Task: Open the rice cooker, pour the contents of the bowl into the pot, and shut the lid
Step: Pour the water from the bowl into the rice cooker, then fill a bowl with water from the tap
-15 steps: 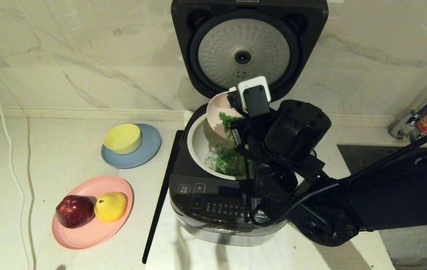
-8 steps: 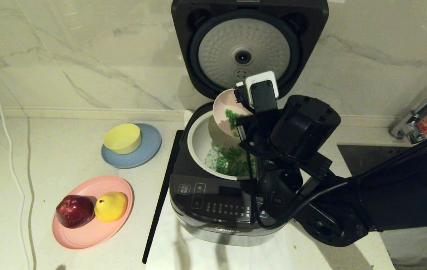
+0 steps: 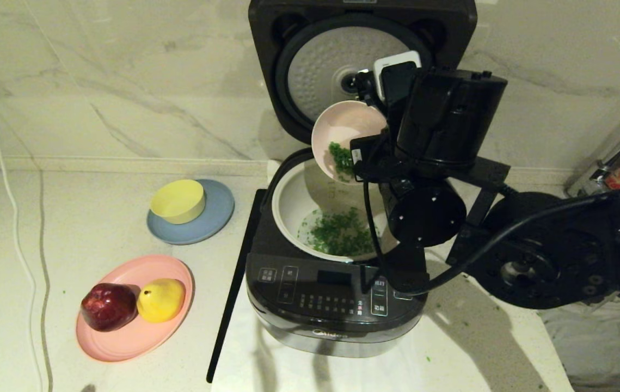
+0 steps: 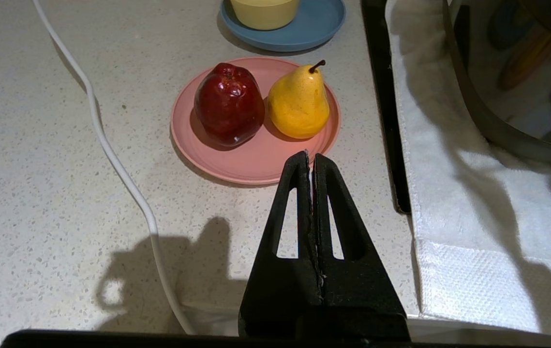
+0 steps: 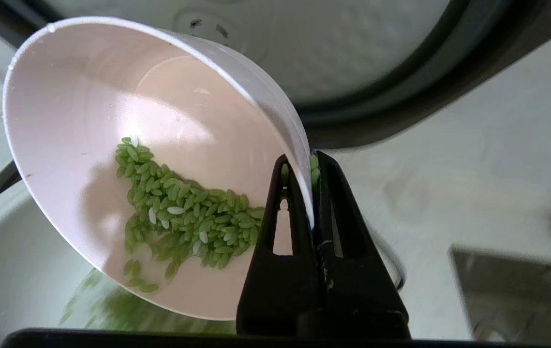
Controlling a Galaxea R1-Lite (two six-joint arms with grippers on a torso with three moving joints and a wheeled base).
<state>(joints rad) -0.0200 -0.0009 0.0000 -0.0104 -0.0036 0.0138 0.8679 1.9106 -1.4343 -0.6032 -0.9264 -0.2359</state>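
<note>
The dark rice cooker (image 3: pixel 331 305) stands open, its lid (image 3: pixel 310 60) upright with the dimpled silver disc facing me. My right gripper (image 5: pixel 304 162) is shut on the rim of the pale pink bowl (image 3: pixel 342 128), which hangs tilted above the off-white pot (image 3: pixel 288 201). Some green bits (image 5: pixel 178 212) cling low inside the bowl (image 5: pixel 111 121); a heap of green bits (image 3: pixel 339 234) lies on the pot's floor. In the left wrist view my left gripper (image 4: pixel 310 157) is shut and empty, parked low over the counter near the pink plate.
A pink plate (image 3: pixel 124 337) with a red apple (image 3: pixel 107 306) and a yellow pear (image 3: pixel 160 299) lies left of the cooker. A yellow bowl (image 3: pixel 177 200) sits on a blue plate (image 3: pixel 217 218) behind it. A white cable (image 3: pixel 16 228) runs along the left. A white cloth (image 4: pixel 473 241) lies under the cooker.
My right gripper has lifted the tilted bowl upward, away from the pot, toward the lid. Fewer green bits stay in the bowl; more lie in the pot.
</note>
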